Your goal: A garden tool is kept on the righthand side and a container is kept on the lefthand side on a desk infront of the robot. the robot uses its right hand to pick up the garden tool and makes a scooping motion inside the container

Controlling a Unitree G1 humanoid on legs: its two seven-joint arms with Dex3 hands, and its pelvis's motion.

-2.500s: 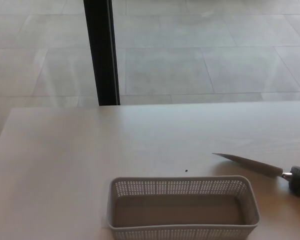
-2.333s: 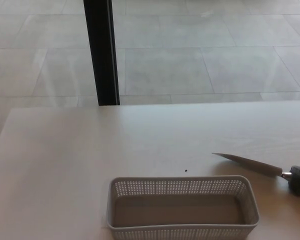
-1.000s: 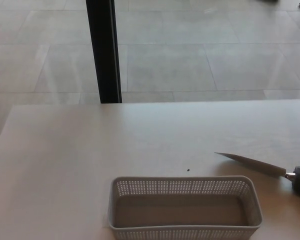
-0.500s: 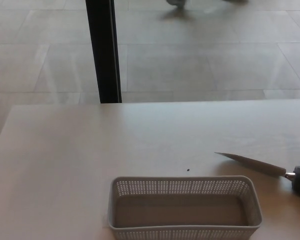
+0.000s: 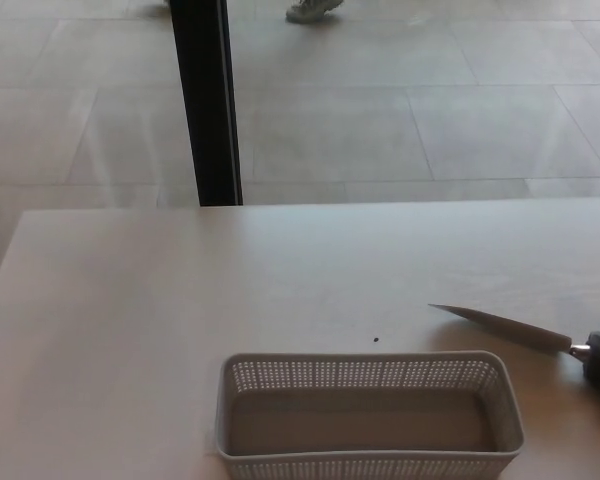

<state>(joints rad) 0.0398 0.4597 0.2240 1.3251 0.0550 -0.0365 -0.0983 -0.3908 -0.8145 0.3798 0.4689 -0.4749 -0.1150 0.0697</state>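
From my remote seat I see no robot hand, left or right, anywhere in the head view, so I cannot tell whether either is released or clenched. The garden tool [image 5: 525, 333] lies flat on the surface [image 5: 160, 300] at the right, its thin pale blade pointing left and its dark handle cut by the picture's right edge. The basket [image 5: 370, 415] that serves as container sits empty at the bottom middle, just left of the tool and apart from it. A tiny dark speck [image 5: 376, 339] lies between them.

I judge the task not yet begun: the tool is untouched, so the reach, the grasp, the carry over the basket and the scooping all remain.

Against the earlier frames, tool and basket keep their places on the surface; the whole picture has shifted slightly, which I put down to the camera. Behind the black post [image 5: 207, 100], a person's shoe [image 5: 312, 9] now shows on the floor tiles at the top, where none was at first.
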